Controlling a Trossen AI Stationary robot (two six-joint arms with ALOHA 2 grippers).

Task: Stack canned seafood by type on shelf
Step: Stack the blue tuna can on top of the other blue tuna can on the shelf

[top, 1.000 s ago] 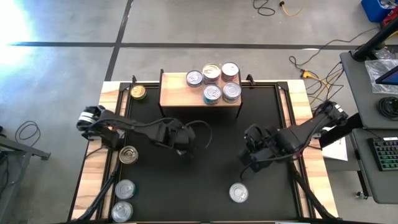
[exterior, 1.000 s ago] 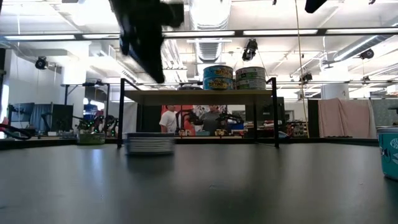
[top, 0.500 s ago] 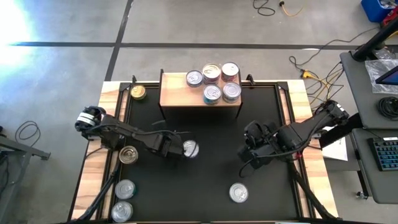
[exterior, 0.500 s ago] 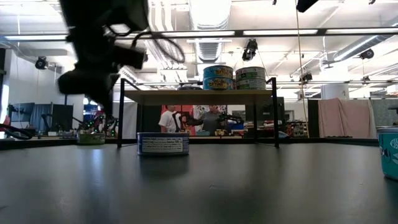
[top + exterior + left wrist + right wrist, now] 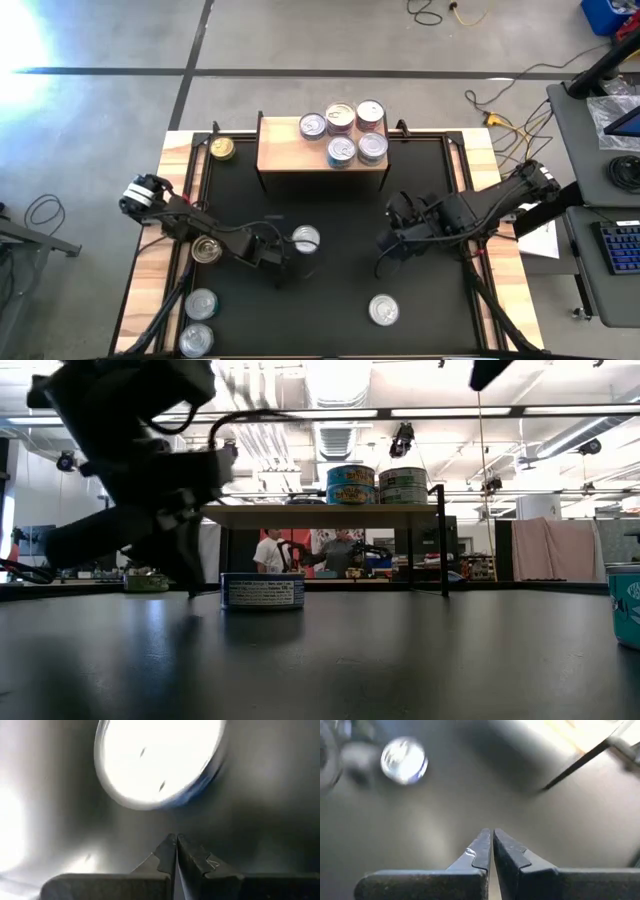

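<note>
The black mat [image 5: 330,290] covers the table; the shelf [image 5: 285,155] at its far edge carries five cans. One can [image 5: 306,239] lies mid-mat, just beside the clenched left pincer [image 5: 278,262] (not touching). The right pincer [image 5: 385,245], also clenched, hovers apart.

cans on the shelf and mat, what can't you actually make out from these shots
- Cans on the shelf: high view shows only lids; low view shows two labels, too small to read.
- Can on the black mat: low view, label print too small.
- Left gripper: blurred in the low view.
- Can ahead of it: left wrist view, lid washed out by glare.
- Right gripper: its view is blurred.
</note>
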